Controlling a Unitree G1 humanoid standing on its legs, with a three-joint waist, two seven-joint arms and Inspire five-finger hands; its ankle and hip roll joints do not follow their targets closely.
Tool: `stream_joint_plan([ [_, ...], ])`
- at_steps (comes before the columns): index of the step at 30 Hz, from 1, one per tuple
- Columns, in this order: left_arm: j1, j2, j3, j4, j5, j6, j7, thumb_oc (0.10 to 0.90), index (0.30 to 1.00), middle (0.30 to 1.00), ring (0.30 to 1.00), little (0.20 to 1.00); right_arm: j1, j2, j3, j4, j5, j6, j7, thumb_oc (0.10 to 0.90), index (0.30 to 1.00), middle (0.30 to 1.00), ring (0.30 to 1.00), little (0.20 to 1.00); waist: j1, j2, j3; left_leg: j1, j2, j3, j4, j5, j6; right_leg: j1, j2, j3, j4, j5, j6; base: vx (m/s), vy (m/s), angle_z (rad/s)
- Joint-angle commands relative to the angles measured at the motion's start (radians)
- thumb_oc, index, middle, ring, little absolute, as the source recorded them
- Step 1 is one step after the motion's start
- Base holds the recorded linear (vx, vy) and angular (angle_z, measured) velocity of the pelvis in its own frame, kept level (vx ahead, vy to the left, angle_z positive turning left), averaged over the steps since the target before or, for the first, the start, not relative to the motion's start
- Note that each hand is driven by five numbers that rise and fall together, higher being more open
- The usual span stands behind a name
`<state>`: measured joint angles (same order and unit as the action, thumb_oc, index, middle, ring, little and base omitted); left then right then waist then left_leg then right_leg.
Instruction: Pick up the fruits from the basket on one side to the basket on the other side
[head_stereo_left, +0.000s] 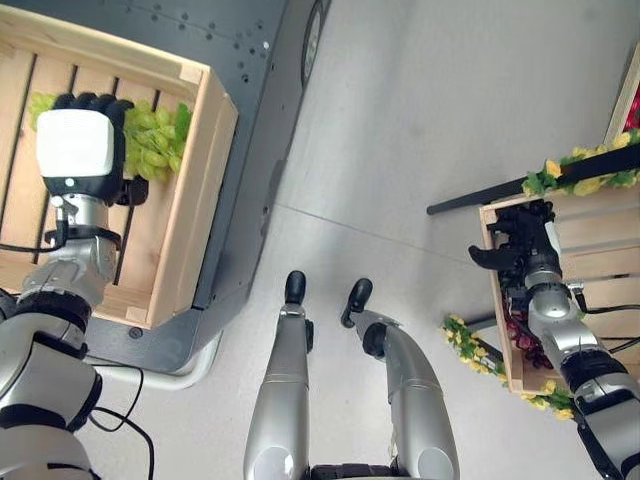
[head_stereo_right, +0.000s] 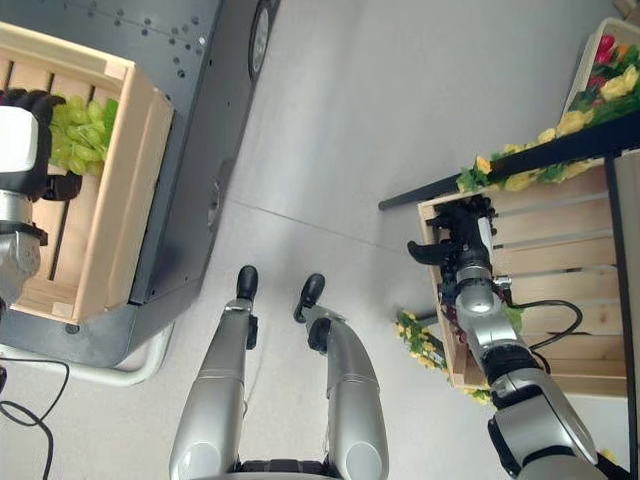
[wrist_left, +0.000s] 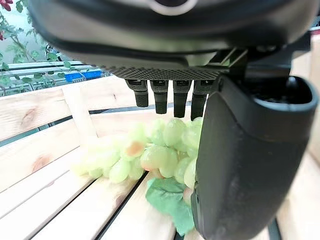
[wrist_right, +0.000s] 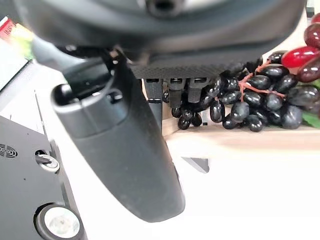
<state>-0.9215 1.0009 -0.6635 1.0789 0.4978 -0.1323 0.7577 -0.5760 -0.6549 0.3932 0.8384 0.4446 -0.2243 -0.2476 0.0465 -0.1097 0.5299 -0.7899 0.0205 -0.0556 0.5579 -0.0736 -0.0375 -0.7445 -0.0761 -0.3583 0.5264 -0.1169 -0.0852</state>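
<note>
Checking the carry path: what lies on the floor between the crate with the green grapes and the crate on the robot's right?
In the left eye view, bare grey floor lies between the left wooden crate with green grapes and the right wooden crate.

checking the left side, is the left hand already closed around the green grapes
No, in the left wrist view the left hand has straight fingers above the green grapes, which lie on the slats of the wooden crate.
</note>
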Motion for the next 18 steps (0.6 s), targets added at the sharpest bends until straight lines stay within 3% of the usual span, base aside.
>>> stream_joint_plan([
  [1, -0.091, 0.087, 0.016, -0.037, 0.005, 0.032, 0.061, 0.8, 0.9, 0.9, 0.9, 0.9, -0.074, 0.124, 0.145, -0.041, -0.014, -0.038, 0.158, 0.8, 0.9, 0.9, 0.9, 0.9, 0.059, 0.024, -0.01, 0.05, -0.061, 0.084, -0.075, -0.007, 0.088, 0.079, 0.014, 0.043, -0.002, -0.015, 0.033, 0.0, 0.0, 0.0],
  [6, -0.087, 0.078, -0.018, -0.034, -0.005, 0.037, -0.029, 0.8, 0.9, 0.9, 0.9, 0.9, -0.086, 0.12, 0.147, -0.038, -0.015, -0.038, 0.169, 0.8, 0.9, 0.9, 0.9, 0.9, 0.054, 0.028, -0.01, 0.047, -0.062, 0.089, -0.083, -0.002, 0.088, 0.071, 0.016, 0.047, -0.009, -0.008, 0.036, -0.01, 0.031, -0.01],
  [14, -0.124, 0.077, -0.075, -0.026, 0.004, -0.017, -0.095, 0.8, 0.9, 0.9, 0.9, 0.9, -0.102, 0.11, 0.155, -0.026, -0.013, -0.04, 0.177, 0.8, 0.9, 0.9, 0.9, 0.9, 0.047, 0.028, -0.01, 0.038, -0.057, 0.094, -0.089, 0.002, 0.088, 0.057, 0.015, 0.049, -0.008, -0.006, 0.038, 0.0, 0.008, 0.0],
  [18, -0.158, 0.077, -0.121, -0.036, 0.0, 0.006, -0.2, 0.8, 0.9, 0.9, 0.9, 0.9, -0.112, 0.098, 0.153, -0.017, -0.004, -0.048, 0.186, 0.8, 0.9, 0.9, 0.9, 0.9, 0.046, 0.03, -0.01, 0.034, -0.058, 0.094, -0.091, 0.003, 0.09, 0.05, 0.014, 0.046, -0.007, -0.004, 0.041, 0.0, 0.0, 0.0],
])
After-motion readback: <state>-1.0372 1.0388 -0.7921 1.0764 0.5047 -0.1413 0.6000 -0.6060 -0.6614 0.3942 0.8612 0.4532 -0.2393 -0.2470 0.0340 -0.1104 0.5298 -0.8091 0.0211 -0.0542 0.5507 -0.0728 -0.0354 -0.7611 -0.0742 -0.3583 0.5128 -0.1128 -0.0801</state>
